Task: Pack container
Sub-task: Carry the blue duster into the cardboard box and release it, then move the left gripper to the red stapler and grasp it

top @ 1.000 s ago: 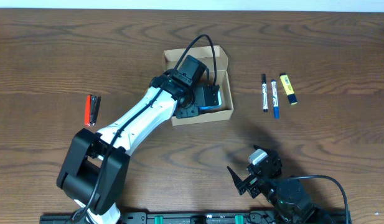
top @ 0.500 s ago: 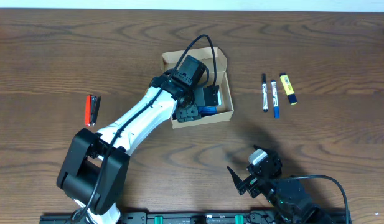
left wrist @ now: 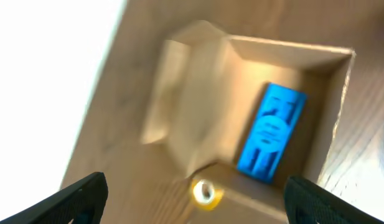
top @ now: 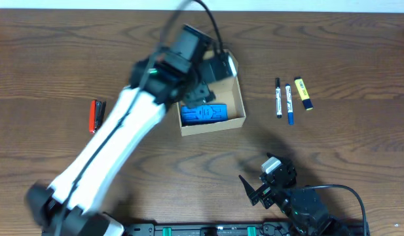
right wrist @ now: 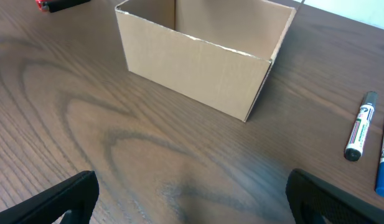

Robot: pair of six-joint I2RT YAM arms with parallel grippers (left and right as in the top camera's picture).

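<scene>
**Both claws released; open box holds a blue block**

Nearest the robot's base, the right gripper (top: 255, 189) hangs low over the wooden table (top: 51, 46), its two fingers spread wide and holding nothing. In its own wrist view the right gripper (right wrist: 192, 177) faces the cardboard box (right wrist: 198, 59) across bare wood.

Farther out, near the table's middle, stands the cardboard box (top: 239, 98), open at the top. A blue block (top: 203, 113) lies flat on its floor against the near wall.

To the right of the box, well apart from it, three pens lie side by side: a black-capped marker (top: 278, 97), a blue marker (top: 289, 103) and a yellow highlighter (top: 304, 94). To the left, well apart, lies a red and black tool (top: 96, 115), too small to name.

The left gripper (top: 213, 69) is over the box's far half, its arm blurred. In the left wrist view its fingers (left wrist: 86, 194) stand wide apart and empty, with the blue block (left wrist: 271, 132) below.
</scene>
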